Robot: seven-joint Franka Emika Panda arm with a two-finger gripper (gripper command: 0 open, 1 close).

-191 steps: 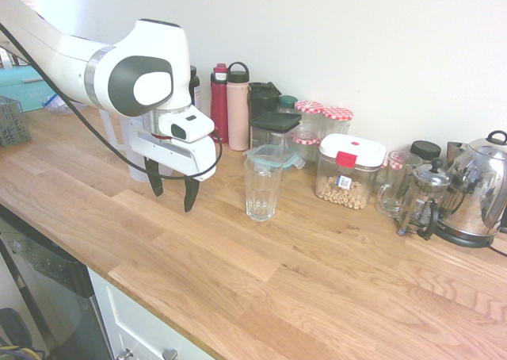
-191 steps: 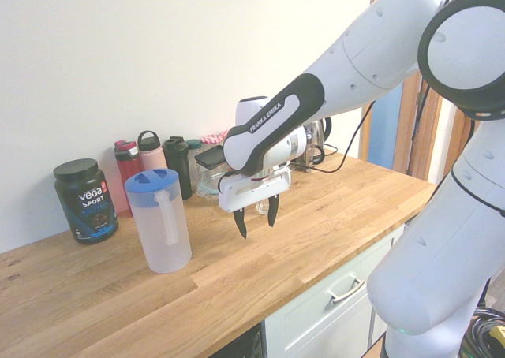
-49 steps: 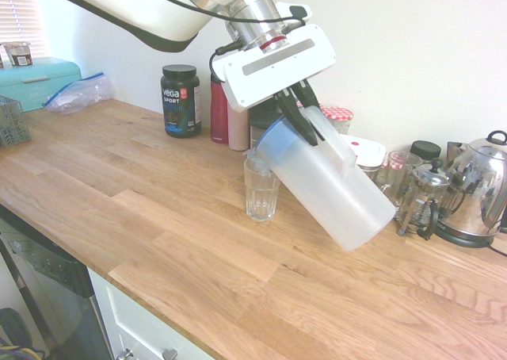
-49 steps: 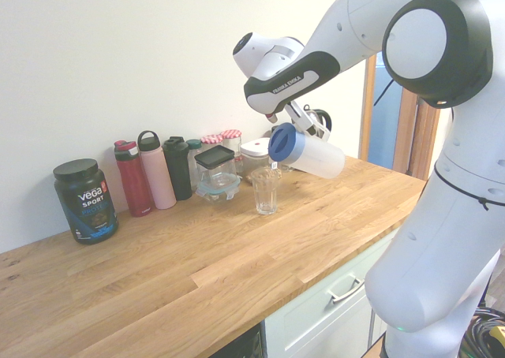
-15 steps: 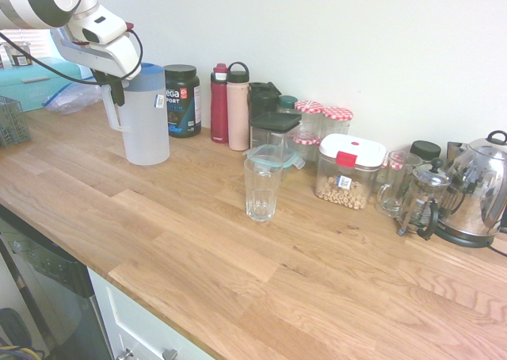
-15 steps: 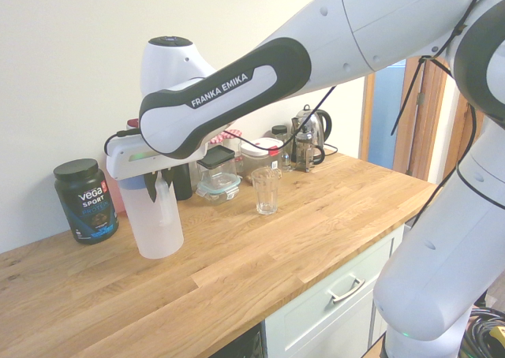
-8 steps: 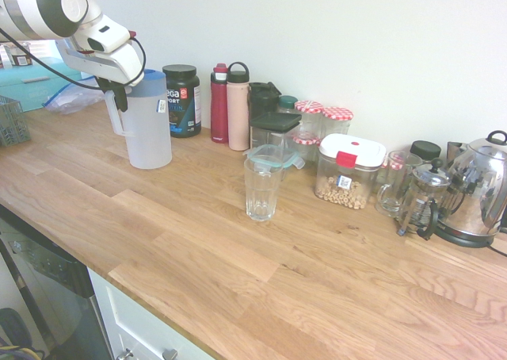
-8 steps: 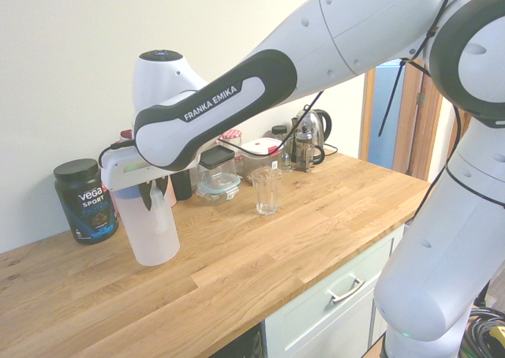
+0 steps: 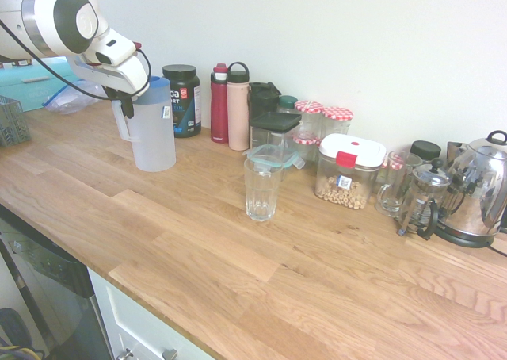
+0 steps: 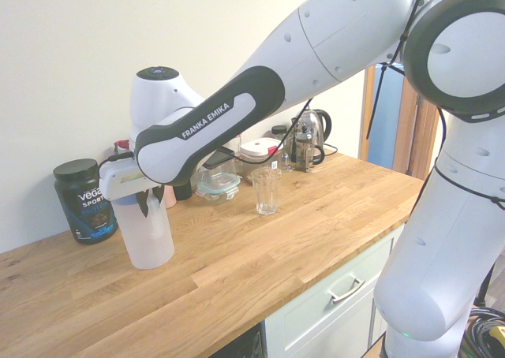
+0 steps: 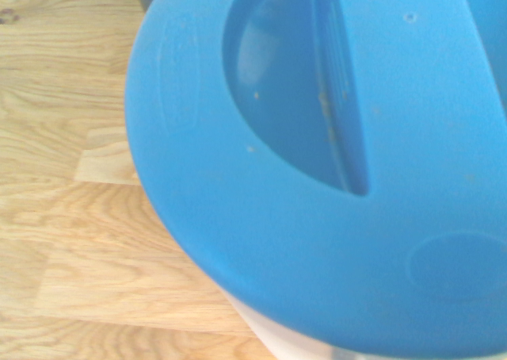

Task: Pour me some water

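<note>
A translucent white water pitcher (image 9: 155, 138) with a blue lid (image 11: 317, 178) stands upright on the wooden counter (image 9: 238, 273) at the left, in front of a black tub. My gripper (image 9: 125, 106) is shut on the pitcher's handle from above. In the second exterior view the same gripper (image 10: 150, 202) sits at the top of the pitcher (image 10: 147, 236). A clear drinking glass (image 9: 262, 188) stands upright mid-counter, well to the right of the pitcher and apart from it. How much water the glass (image 10: 267, 190) holds I cannot tell.
Along the wall stand a black Vega tub (image 9: 181, 100), a red bottle (image 9: 219, 103), a pink bottle (image 9: 238, 106), jars, a red-lidded container (image 9: 348, 170), a French press (image 9: 424, 199) and a kettle (image 9: 481, 187). A grey rack (image 9: 9, 120) sits at the far left.
The pitcher, still held, has shifted slightly toward the black tub and lower onto the counter. The glass has not moved.
</note>
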